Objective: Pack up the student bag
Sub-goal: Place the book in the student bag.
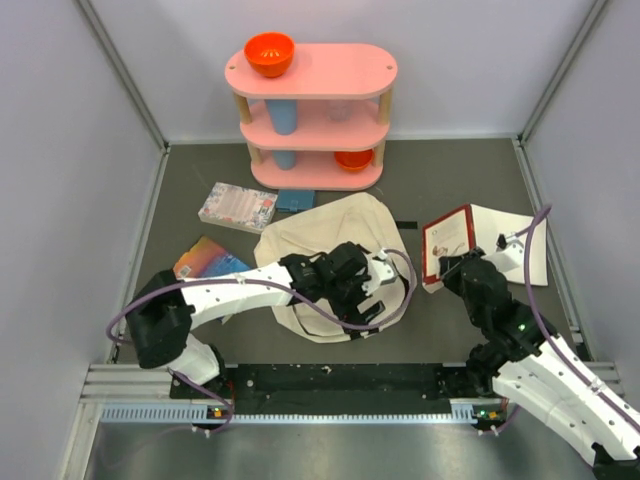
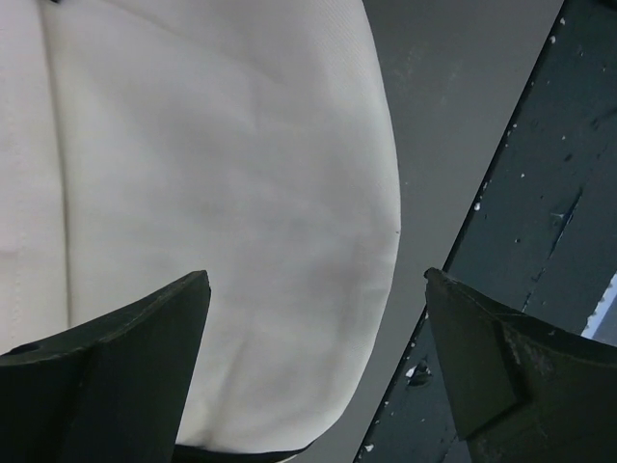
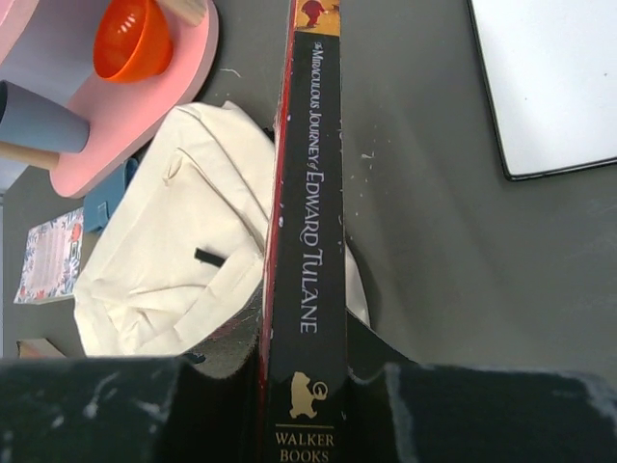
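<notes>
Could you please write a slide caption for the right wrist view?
Right end effector clamps a book, the cream student bag lying beyond.

The top view is being lit brightly and evenly from overhead. Only short, soft shadows are being cast beneath the arms and under the pink shelf [image 1: 310, 70], and the dark bench [image 1: 450, 180] is being shown matte. The wall edges are being splayed outward by the wide lens.

In the left wrist view, the student bag [image 2: 193, 193] is being rendered pale and almost washed out. The left fingers [image 2: 125, 386] are being shown dark and soft-edged.

In the right wrist view, the book [image 3: 307, 241] spine is being kept sharp and readable. The right fingers [image 3: 96, 405] are being blurred, perhaps by closeness to the lens. The white sheet [image 3: 549, 77] is being overexposed.
</notes>
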Robot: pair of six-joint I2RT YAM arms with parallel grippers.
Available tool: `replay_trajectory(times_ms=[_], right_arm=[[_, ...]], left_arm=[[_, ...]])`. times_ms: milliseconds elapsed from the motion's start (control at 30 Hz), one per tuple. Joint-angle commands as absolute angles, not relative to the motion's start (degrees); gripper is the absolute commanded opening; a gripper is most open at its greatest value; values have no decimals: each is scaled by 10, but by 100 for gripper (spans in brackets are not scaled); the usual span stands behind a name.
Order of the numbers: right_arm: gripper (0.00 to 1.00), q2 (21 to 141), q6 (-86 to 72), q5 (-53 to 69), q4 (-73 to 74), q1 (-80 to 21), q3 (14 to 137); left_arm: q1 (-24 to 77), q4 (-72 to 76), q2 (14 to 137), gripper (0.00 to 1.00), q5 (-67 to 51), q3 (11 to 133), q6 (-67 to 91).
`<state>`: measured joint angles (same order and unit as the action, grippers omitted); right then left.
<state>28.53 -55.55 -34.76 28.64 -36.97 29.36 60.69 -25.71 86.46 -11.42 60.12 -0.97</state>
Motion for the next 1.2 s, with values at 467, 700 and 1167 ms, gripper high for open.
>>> replay_trajectory(times_ms=[467, 700, 1167], right_arm=[[0, 251, -590, -367, 278, -369, 306], [0, 238, -599, -367, 292, -369, 301], [1, 226, -606, -368, 305, -369, 297]], left_arm=[[645, -280, 951, 88, -54, 657, -3], [645, -280, 941, 63, -27, 664, 18], [632, -275, 933, 0, -7, 671, 27]])
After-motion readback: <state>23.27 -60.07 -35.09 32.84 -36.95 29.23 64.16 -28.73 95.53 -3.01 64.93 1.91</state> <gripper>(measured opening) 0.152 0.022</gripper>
